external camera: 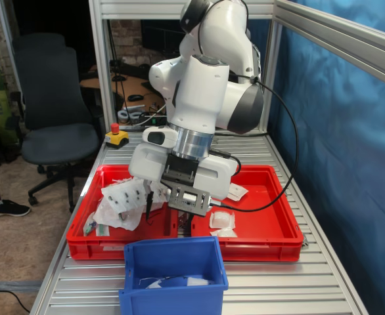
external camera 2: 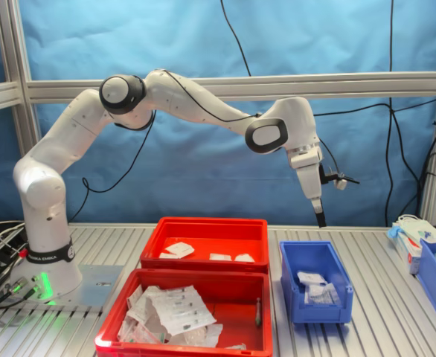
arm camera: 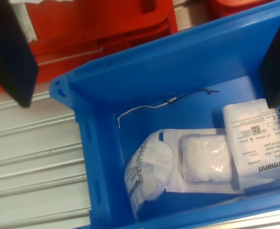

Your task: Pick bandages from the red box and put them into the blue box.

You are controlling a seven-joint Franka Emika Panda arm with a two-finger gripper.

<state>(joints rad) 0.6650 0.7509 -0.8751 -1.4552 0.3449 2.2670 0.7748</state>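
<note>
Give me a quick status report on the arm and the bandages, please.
End effector open, empty, above blue box. Bandages already in the box; three more in the red box. Nothing in the way.

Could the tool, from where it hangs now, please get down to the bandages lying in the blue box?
Probably yes. The tool hangs above the blue box with open air beneath, and the wrist view looks straight down onto the bandages with its dark fingers apart and nothing between.
</note>
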